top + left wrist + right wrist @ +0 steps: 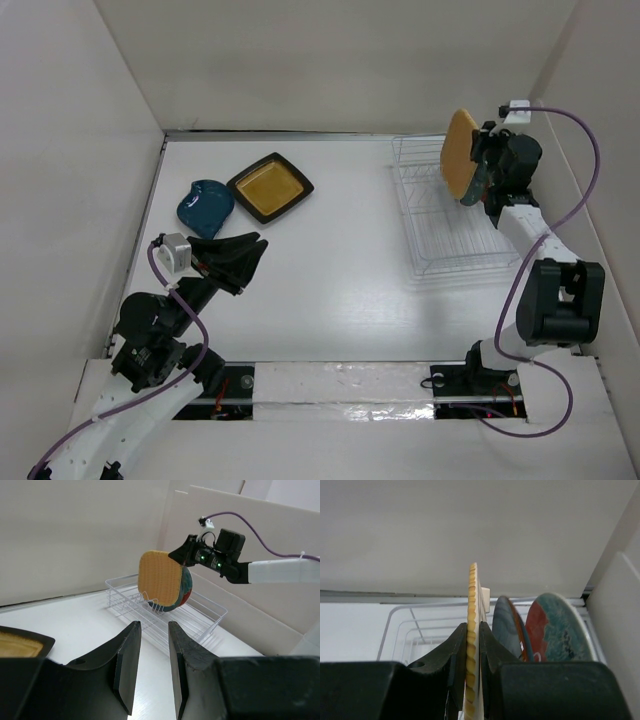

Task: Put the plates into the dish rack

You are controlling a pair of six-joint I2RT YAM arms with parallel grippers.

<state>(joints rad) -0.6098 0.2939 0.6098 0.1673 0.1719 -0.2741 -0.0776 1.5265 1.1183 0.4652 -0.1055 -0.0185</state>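
We find the right gripper [472, 647] clamped on the tan wooden plate [460, 152], held on edge over the far end of the dish rack [430, 225]. It is just beside the teal plate [509, 627] and the red plate [557, 630], both standing in the rack. The left gripper [154, 650] is empty, its jaws parted, near the blue plate [205, 205] and the yellow-centred plate [270, 187] lying flat.

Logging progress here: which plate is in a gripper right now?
The tan wooden plate, clamped on edge by the right gripper over the dish rack; two others stand racked, two lie on the table.
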